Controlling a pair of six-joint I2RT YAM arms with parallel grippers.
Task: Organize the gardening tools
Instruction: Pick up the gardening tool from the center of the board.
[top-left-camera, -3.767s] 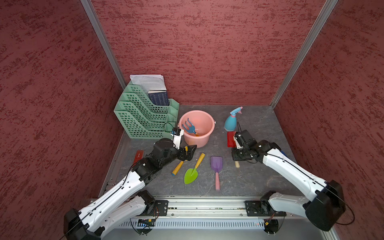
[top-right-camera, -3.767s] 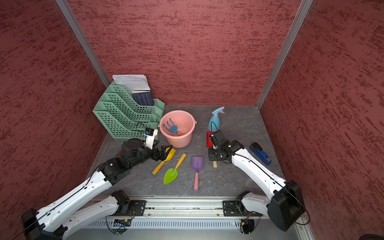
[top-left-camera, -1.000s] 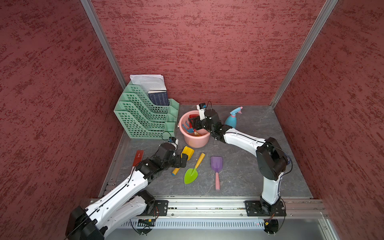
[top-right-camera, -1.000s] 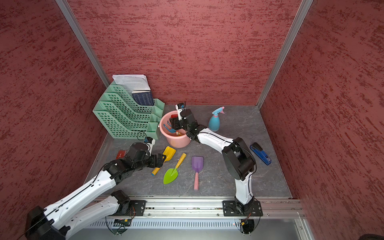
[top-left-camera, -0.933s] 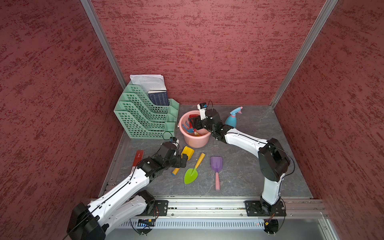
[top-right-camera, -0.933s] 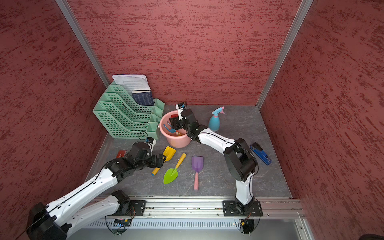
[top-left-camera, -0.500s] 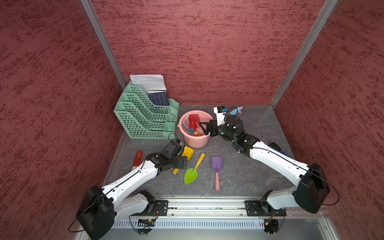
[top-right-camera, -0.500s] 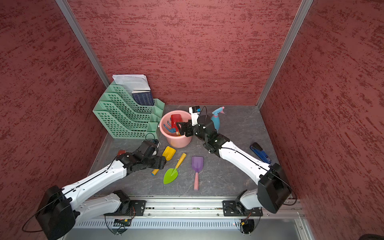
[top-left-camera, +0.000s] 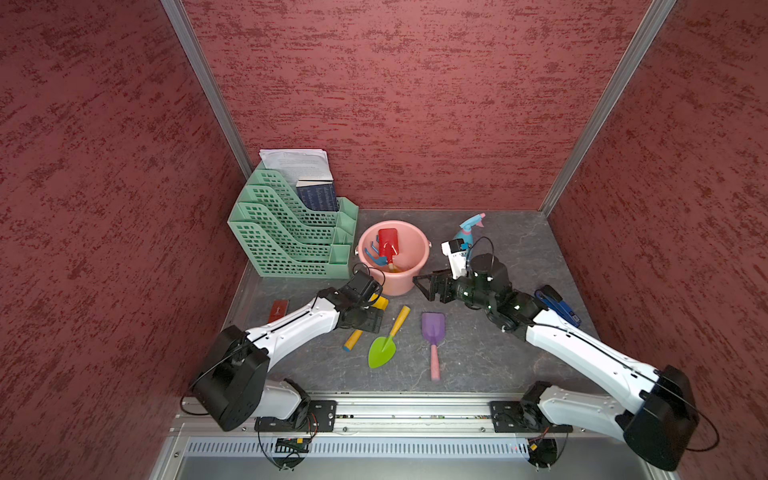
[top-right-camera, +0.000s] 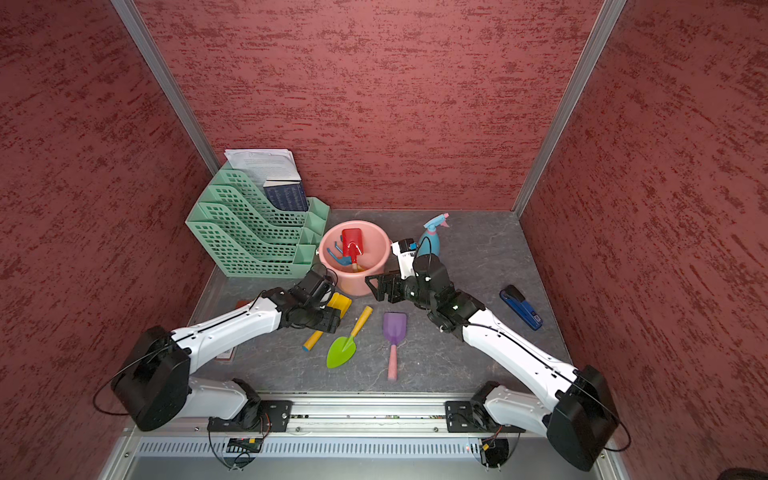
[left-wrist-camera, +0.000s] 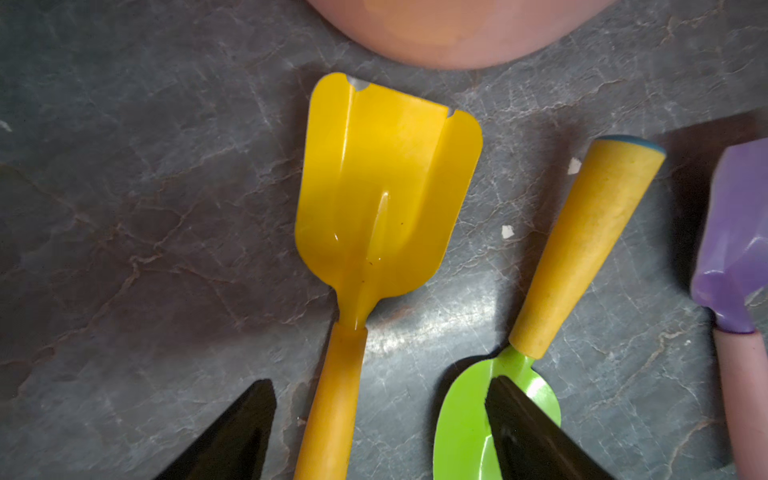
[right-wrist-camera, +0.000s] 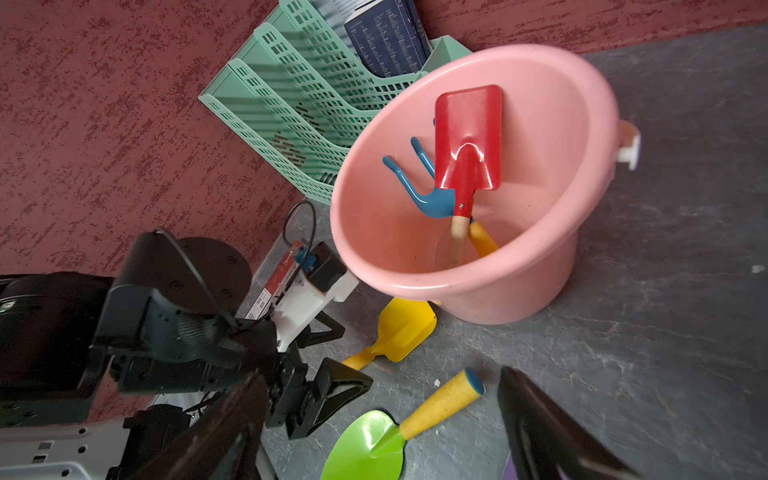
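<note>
The left tool (left-wrist-camera: 380, 388), spread, straddles the handle of the yellow shovel (left-wrist-camera: 386, 195), lying flat mid-surface, blade beside the bucket (top-left-camera: 401, 286). Best centre it, clear the green trowel (left-wrist-camera: 459, 415), then pinch. The right tool (top-left-camera: 430, 287) hangs spread, empty

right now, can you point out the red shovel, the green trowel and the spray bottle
red shovel (right-wrist-camera: 468, 124): right wrist view, on the flat of its blade.
green trowel (top-left-camera: 381, 352): in a top view, on its pointed green blade.
spray bottle (top-right-camera: 431, 242): in a top view, on its light-blue body.
</note>
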